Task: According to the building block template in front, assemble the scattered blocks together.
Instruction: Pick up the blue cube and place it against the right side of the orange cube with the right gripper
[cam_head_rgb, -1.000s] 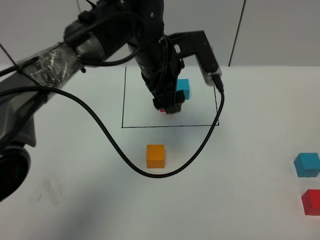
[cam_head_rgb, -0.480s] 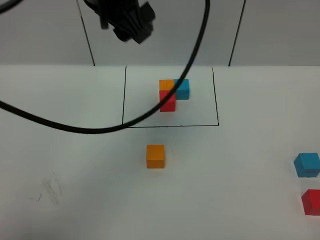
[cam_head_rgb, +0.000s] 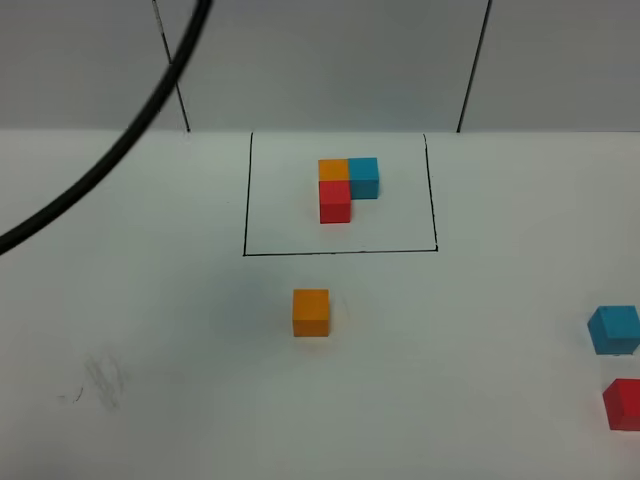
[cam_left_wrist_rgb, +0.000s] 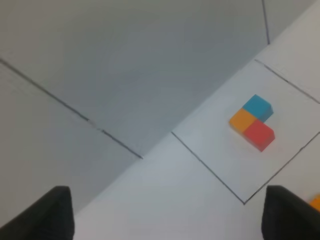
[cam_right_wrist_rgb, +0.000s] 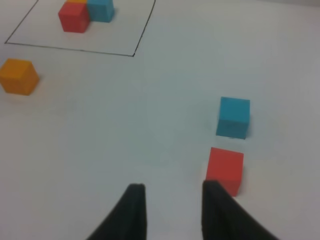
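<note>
The building block template is an orange, blue and red L-shaped trio inside a black outline at the table's back; it also shows in the left wrist view and the right wrist view. The scattered orange block sits in front of the outline. The blue block and the red block sit at the far right. My left gripper is open and empty, high above the table. My right gripper is open and empty, above the table, short of the red block, with the blue block beyond it. Neither gripper shows in the exterior view.
A black cable hangs across the upper left of the exterior view. The white table meets a grey panelled wall at the back. Faint scuff marks lie at the front left.
The left arm, which hung over the template, has lifted up and out of the exterior view; only its cable remains in sight. The blocks have not moved.
</note>
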